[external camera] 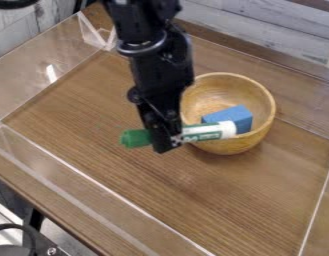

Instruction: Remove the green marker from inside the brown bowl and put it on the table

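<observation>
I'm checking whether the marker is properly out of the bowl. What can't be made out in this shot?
- Camera view: the middle of the green marker is hidden behind the pincer.
- Whether its white end rests on the bowl rim: unclear.
- The blue block's lower part is hidden by the marker.

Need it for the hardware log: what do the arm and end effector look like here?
The arm is all black, built of chunky, boxy segments. The end effector is black too, with narrow straight fingers carrying small white markings near the tips. Cabling, if any, can't be made out against the black body.
</observation>
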Robot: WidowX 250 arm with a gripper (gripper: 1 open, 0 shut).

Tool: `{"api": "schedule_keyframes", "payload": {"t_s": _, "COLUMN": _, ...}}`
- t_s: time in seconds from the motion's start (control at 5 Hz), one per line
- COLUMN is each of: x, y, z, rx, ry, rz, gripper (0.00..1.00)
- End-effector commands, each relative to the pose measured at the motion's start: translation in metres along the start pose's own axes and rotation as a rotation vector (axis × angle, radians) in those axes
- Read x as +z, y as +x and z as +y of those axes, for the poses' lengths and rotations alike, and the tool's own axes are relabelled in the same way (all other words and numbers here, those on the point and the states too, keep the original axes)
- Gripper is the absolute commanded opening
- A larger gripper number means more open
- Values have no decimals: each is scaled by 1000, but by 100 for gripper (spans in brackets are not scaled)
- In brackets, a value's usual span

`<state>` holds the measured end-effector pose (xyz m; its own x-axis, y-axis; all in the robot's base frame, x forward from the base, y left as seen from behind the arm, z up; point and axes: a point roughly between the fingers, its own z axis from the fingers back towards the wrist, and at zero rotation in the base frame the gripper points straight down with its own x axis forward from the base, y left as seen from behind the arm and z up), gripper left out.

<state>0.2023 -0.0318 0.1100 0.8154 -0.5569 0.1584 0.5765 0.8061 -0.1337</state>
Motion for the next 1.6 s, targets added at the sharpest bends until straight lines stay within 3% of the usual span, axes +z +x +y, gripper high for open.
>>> {"api": "schedule_keyframes", "payload": {"t_s": 0.0, "x": 4, "y": 10, "z": 0, "rx": -2, "ry": 13, "rz": -31, "gripper": 0}}
{"api": "schedule_keyframes", "payload": {"t_s": 1.4, "x": -8, "y": 18, "z": 2, "rx": 26, "ry": -13, "rz": -40, "gripper": 0}}
